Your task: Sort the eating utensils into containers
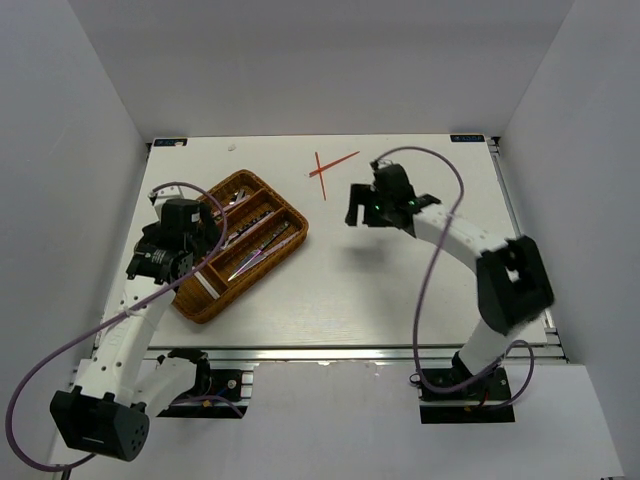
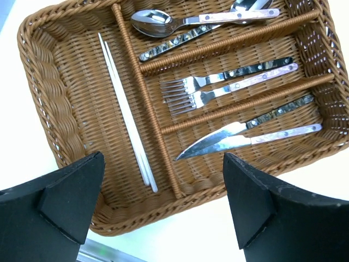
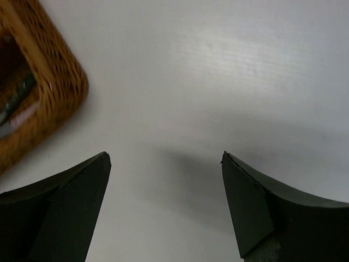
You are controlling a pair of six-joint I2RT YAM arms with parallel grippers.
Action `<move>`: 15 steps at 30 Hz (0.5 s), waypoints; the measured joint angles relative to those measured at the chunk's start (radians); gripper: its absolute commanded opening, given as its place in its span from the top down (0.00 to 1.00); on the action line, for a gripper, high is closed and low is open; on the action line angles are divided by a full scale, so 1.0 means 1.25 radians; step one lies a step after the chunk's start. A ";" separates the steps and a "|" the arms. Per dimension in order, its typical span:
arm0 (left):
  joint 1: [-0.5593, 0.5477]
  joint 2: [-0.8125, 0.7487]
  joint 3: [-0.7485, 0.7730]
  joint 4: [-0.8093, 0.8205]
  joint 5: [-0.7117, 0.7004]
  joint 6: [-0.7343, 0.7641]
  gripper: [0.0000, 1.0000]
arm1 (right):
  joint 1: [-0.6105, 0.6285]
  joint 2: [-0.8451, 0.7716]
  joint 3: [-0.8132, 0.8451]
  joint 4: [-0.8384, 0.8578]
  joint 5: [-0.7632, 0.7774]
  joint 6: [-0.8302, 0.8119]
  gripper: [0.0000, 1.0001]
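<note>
**A:** Where does your wicker tray (image 2: 43, 82) sit?

**B:** It's on the left half of your desk (image 1: 400, 290), set at a slant, with one short end turned toward the near left corner.

**A:** What lies in it?

**B:** Check your left wrist view. Two white chopsticks (image 2: 126, 112) lie side by side in the cross compartment at that short end. The spoons (image 2: 163, 22), forks (image 2: 191, 93) and knives (image 2: 218, 142) come two of each, and each kind has its own long compartment.

**A:** And your left gripper (image 2: 162, 158)?

**B:** It hangs above that short end of the tray. Its fingers are spread wide and there is nothing between them.

**A:** Is anything outside the tray?

**B:** Yes, the red chopsticks (image 1: 322, 172). They lie crossed on the bare desk near the middle of the far edge, apart from the tray.

**A:** Your right gripper (image 3: 164, 158)?

**B:** It hovers over bare desk close to those red chopsticks, on their near right. Its jaws stand wide apart and empty. One rounded corner of the tray shows at the left of its view.
</note>
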 measured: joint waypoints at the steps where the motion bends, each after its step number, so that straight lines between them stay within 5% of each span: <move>1: 0.000 -0.010 -0.013 0.009 -0.002 0.009 0.02 | 0.007 0.072 0.075 -0.005 0.016 -0.004 0.15; 7: 0.001 -0.016 -0.016 0.063 0.061 0.039 0.02 | 0.034 0.392 0.441 -0.022 0.083 -0.031 0.38; 10: 0.001 0.042 0.032 0.103 0.114 0.048 0.02 | 0.045 0.535 0.645 -0.048 0.116 -0.045 0.37; 15: -0.001 0.213 0.142 0.236 0.262 0.058 0.02 | 0.047 0.424 0.448 -0.007 0.153 -0.037 0.21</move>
